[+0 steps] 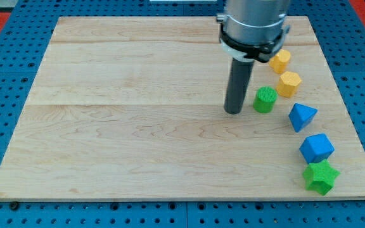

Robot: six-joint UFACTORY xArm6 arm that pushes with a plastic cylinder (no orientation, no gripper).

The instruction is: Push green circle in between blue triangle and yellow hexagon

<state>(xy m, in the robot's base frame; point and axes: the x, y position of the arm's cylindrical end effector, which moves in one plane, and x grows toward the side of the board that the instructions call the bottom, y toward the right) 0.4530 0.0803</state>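
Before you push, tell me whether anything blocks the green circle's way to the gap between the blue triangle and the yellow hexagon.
Nothing visible does. My tip sits just left of the green circle block; the gap between the yellow hexagon block and blue triangle block lies open to its right.

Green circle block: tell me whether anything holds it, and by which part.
Nothing holds it. The green circle block sits free on the wooden board; my tip stands just to its left in view.

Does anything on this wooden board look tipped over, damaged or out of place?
Nothing stands out. The green circle block, yellow hexagon block, rounded yellow block, blue triangle block, blue cube-like block and green star block all sit flat along the view's right, and my tip rests just left of the green circle.
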